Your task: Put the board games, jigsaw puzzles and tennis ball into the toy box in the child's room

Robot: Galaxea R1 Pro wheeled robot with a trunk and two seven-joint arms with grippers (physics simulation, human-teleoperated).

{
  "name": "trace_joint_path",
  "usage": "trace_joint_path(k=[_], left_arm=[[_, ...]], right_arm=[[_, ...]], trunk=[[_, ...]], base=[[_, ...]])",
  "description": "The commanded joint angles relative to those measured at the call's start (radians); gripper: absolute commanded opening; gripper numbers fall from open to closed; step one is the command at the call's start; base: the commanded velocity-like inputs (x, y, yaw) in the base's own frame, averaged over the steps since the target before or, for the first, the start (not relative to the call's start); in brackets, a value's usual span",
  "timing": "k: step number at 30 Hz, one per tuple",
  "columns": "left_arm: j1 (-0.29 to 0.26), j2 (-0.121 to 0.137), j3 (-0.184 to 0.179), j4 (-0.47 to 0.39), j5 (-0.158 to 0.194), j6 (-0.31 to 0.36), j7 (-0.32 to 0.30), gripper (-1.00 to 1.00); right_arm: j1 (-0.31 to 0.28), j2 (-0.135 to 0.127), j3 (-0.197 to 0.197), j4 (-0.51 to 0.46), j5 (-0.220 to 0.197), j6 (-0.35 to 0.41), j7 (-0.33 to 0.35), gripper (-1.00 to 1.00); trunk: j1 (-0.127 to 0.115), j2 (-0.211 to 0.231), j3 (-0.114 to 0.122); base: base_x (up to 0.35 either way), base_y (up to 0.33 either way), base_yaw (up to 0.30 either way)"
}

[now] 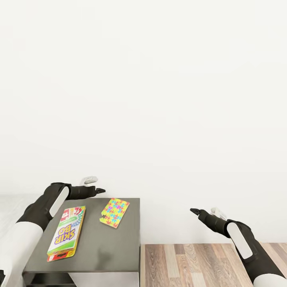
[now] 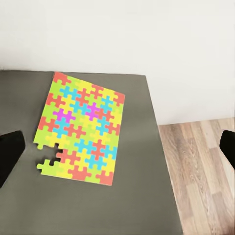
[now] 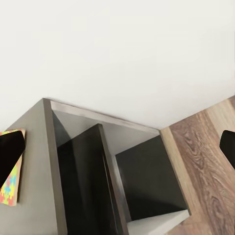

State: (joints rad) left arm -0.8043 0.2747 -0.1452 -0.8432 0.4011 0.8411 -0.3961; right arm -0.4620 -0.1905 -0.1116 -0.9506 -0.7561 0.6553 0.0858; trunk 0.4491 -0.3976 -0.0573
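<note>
The dark grey counter (image 1: 115,243) stands against a white wall (image 1: 159,79), with wood-plank floor (image 1: 199,263) to its right in the head view. Two flat things lie on the counter top. Toward its far right corner lies the jigsaw puzzle (image 1: 114,213), covered in red, yellow, green and blue interlocking pieces, turned at a slant to the counter's edges; in the left wrist view the jigsaw puzzle (image 2: 81,128) shows a notch at one edge where a piece or two sit partly detached. To its left, well apart from it, lies a long Skip-Bo game box (image 1: 66,233), lengthwise toward the wall, with a red edge at the near end.

The left claw (image 1: 100,191) hangs above the counter, on the near side of the puzzle and not touching it; its fingers (image 2: 10,154) stand wide apart in the left wrist view, nothing between them.

The right claw (image 1: 194,211) is out over the floor, to the right of the counter and clear of it. In the right wrist view its dark fingertips (image 3: 11,152) sit at opposite edges, so it seems to be spread apart and empty. That view looks down on the counter's end, with dark open compartments (image 3: 122,181) below the top.
</note>
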Motion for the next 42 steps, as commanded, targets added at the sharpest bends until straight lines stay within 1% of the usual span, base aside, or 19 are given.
trace_joint_path(k=[1, 9, 16, 20, 23, 25, 26, 28, 31, 32, 33, 34, 37, 39, 40, 41, 42], left_arm=[[-0.001, 0.000, -0.003, -0.001, -0.001, 0.003, 0.008, 1.00], [-0.001, -0.011, -0.003, -0.001, -0.001, 0.001, 0.064, 1.00], [-0.001, -0.023, -0.003, 0.006, -0.002, 0.000, 0.071, 1.00], [-0.001, -0.027, -0.002, 0.026, -0.005, -0.014, 0.083, 1.00], [-0.003, -0.048, -0.002, 0.058, -0.010, -0.035, 0.130, 1.00], [-0.005, -0.068, -0.001, 0.074, -0.012, -0.042, 0.185, 1.00], [-0.006, -0.072, -0.001, 0.076, -0.012, -0.043, 0.199, 1.00], [-0.010, -0.081, 0.000, 0.082, -0.013, -0.047, 0.249, 1.00], [-0.013, -0.094, 0.000, 0.084, -0.014, -0.049, 0.276, 1.00], [-0.014, -0.105, 0.000, 0.084, -0.014, -0.049, 0.284, 1.00], [-0.015, -0.111, 0.000, 0.085, -0.015, -0.051, 0.287, 1.00], [-0.017, -0.119, 0.000, 0.085, -0.016, -0.060, 0.294, 1.00], [-0.023, -0.131, 0.000, 0.085, -0.024, -0.092, 0.314, 1.00], [-0.027, -0.148, 0.000, 0.085, -0.031, -0.114, 0.334, 1.00], [-0.029, -0.165, 0.000, 0.085, -0.035, -0.124, 0.349, 1.00], [-0.029, -0.174, 0.000, 0.085, -0.038, -0.127, 0.356, 1.00], [-0.030, -0.190, 0.000, 0.085, -0.046, -0.133, 0.371, 1.00]], right_arm=[[-0.001, 0.000, -0.002, 0.000, 0.003, 0.006, 0.005, 1.00], [-0.001, 0.000, -0.002, 0.000, 0.003, 0.006, 0.005, 1.00], [0.000, 0.001, -0.002, 0.000, 0.003, 0.006, 0.005, 1.00], [-0.001, 0.001, -0.002, 0.000, 0.004, 0.006, 0.006, 1.00], [-0.001, 0.001, -0.002, 0.000, 0.004, 0.006, 0.009, 1.00], [-0.001, 0.001, -0.002, 0.000, 0.004, 0.007, 0.015, 1.00], [-0.001, 0.001, -0.002, 0.000, 0.004, 0.007, 0.016, 1.00], [-0.001, 0.002, -0.003, -0.001, 0.004, 0.018, 0.019, 1.00], [-0.001, 0.002, -0.004, -0.002, 0.004, 0.034, 0.020, 1.00], [-0.001, 0.003, -0.004, -0.004, 0.004, 0.039, 0.021, 1.00], [-0.001, 0.003, -0.004, -0.005, 0.004, 0.040, 0.021, 1.00], [-0.001, 0.003, -0.005, -0.006, 0.004, 0.043, 0.024, 1.00], [-0.001, 0.003, -0.005, -0.009, 0.004, 0.047, 0.040, 1.00], [-0.001, 0.003, -0.005, -0.010, 0.004, 0.048, 0.064, 1.00], [-0.001, 0.003, -0.005, -0.010, 0.004, 0.048, 0.087, 1.00], [-0.001, 0.002, -0.005, -0.011, 0.004, 0.048, 0.099, 1.00], [0.000, 0.002, -0.005, -0.011, 0.004, 0.049, 0.127, 1.00]], trunk=[[0.001, -0.002, -0.003], [0.001, -0.002, -0.013], [0.001, -0.002, -0.023], [0.001, -0.002, -0.029], [0.001, -0.002, -0.033], [0.001, -0.002, -0.036], [0.001, -0.002, -0.037], [0.001, -0.002, -0.040], [0.001, -0.002, -0.045], [0.001, -0.002, -0.046], [0.001, -0.002, -0.048], [0.001, -0.002, -0.049], [0.001, -0.002, -0.054], [0.001, -0.002, -0.057], [0.001, -0.002, -0.058], [0.001, -0.002, -0.059], [0.001, -0.002, -0.061]], base=[[0.125, 0.009, 0.000], [0.057, 0.003, 0.000], [0.005, 0.000, 0.000], [0.000, 0.000, 0.000], [0.000, 0.000, 0.000], [0.000, 0.000, 0.000], [0.000, 0.000, 0.000], [0.000, 0.000, 0.000], [0.000, 0.000, 0.000], [0.000, 0.000, 0.000], [0.000, 0.000, 0.000], [0.000, 0.000, 0.000], [0.000, 0.000, 0.000], [0.000, 0.000, 0.000], [0.000, 0.000, 0.000], [0.000, 0.000, 0.000], [0.000, 0.000, 0.000]])
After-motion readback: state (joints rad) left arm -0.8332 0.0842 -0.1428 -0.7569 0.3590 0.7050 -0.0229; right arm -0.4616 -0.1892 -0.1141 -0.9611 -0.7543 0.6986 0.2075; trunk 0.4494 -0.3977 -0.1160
